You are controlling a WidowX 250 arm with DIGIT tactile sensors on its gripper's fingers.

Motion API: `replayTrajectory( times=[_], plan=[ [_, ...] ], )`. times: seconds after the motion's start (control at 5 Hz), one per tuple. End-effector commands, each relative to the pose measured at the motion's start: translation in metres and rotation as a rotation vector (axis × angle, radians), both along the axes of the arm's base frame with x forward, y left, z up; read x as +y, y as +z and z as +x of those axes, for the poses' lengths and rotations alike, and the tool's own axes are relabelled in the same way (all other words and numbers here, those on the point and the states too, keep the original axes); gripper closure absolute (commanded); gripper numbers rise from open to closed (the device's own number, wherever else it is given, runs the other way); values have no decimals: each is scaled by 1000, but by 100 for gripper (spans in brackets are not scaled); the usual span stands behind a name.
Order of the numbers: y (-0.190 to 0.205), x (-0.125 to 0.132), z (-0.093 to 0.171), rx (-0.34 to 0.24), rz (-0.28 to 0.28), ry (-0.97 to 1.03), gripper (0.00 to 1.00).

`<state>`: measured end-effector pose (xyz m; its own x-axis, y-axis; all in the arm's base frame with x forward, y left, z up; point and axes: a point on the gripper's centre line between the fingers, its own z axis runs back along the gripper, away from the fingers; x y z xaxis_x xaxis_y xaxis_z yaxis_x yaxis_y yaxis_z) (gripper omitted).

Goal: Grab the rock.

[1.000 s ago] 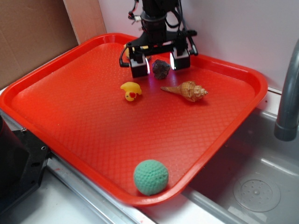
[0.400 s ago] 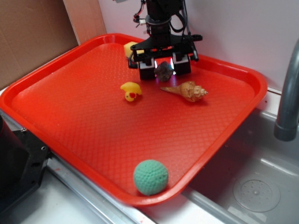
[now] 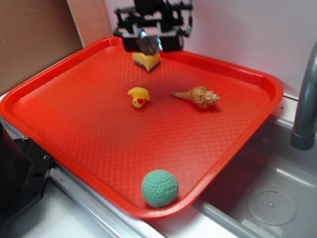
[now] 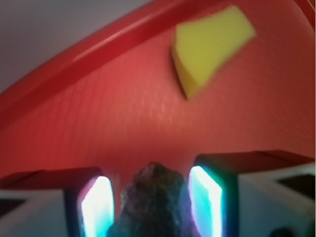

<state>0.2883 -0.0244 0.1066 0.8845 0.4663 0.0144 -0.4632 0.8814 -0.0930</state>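
The rock, a small lumpy dark grey-brown stone, hangs in the air above the back of the red tray. My gripper is shut on it. In the wrist view the rock sits between the two lit pads, touching both, and my gripper holds it clear of the tray floor. The stone's lower part is cut off by the frame edge.
A yellow sponge block lies just under the gripper, also visible from the wrist. A yellow rubber duck and a tan spiral seashell lie mid-tray. A green ball rests near the front rim. A sink and a grey faucet stand at the right.
The jaws closed on the rock where it lay on the tray, then the gripper rose and shifted left and back, carrying it above the yellow sponge.
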Motion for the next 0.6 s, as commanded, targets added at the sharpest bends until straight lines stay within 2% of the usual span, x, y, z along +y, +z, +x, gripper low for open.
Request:
replayTrajectory(
  times=[0.0,0.2,0.4],
  plan=[
    [49,17,-48,-14,-42,-138,100],
    [53,14,-73,-37,-65,-175,100],
    [51,11,-86,-45,-57,-189,100]
  ],
)
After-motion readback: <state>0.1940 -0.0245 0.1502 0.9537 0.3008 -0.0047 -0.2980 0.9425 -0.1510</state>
